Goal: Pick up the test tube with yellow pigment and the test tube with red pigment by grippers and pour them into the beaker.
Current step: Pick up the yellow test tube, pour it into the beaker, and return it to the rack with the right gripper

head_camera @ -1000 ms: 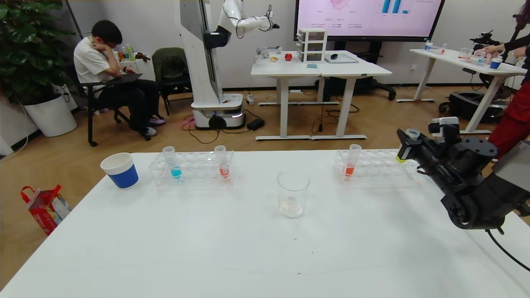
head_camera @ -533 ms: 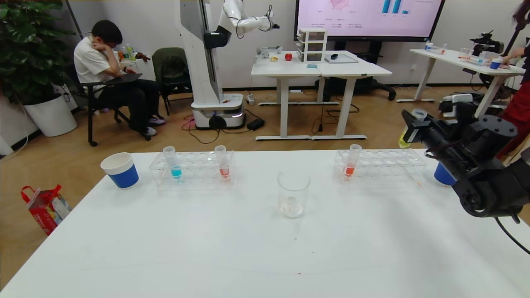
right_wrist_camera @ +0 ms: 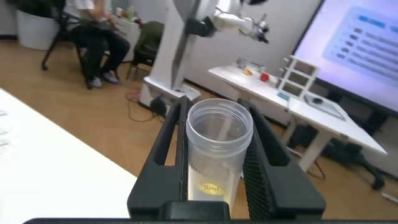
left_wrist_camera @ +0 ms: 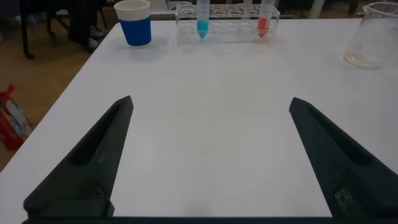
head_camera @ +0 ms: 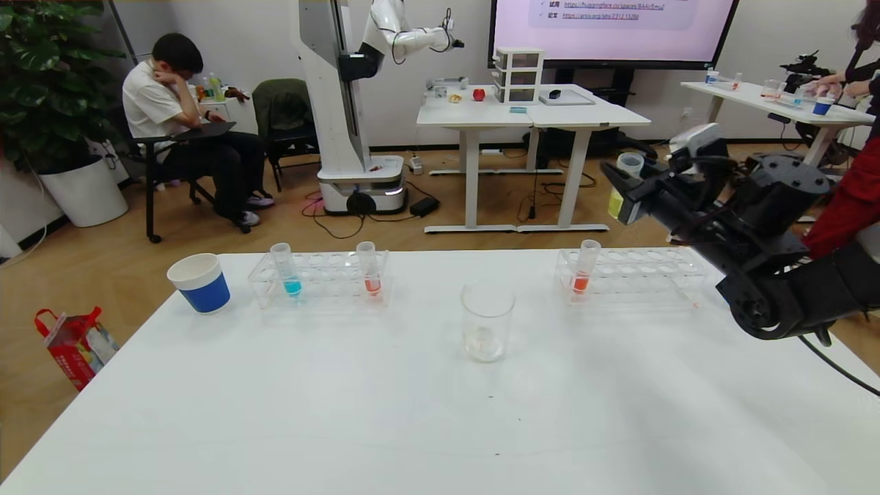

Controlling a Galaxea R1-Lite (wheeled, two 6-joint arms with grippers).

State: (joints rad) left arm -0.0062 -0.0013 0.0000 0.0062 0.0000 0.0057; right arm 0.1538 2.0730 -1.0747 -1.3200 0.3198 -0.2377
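My right gripper [head_camera: 622, 189] is shut on the test tube with yellow pigment [head_camera: 617, 201] and holds it high above the table, above the right rack [head_camera: 636, 278] and to the right of the beaker [head_camera: 487, 330]. In the right wrist view the open-topped tube [right_wrist_camera: 217, 146] sits between the two fingers [right_wrist_camera: 165, 155]. A test tube with red pigment [head_camera: 583, 271] stands in the right rack; another [head_camera: 370, 271] stands in the left rack [head_camera: 320, 278]. The beaker stands mid-table. My left gripper [left_wrist_camera: 210, 101] is open and empty, low over the near left of the table.
A blue-liquid tube [head_camera: 289, 271] stands in the left rack. A blue cup with a white rim [head_camera: 199, 282] stands at the table's far left. The left wrist view shows the cup [left_wrist_camera: 135, 22], the rack tubes and the beaker [left_wrist_camera: 373, 34] farther off. People and desks are behind.
My right gripper has lifted the yellow tube out of the right rack and carried it up and to the left, toward the beaker's side. The left arm has not moved.
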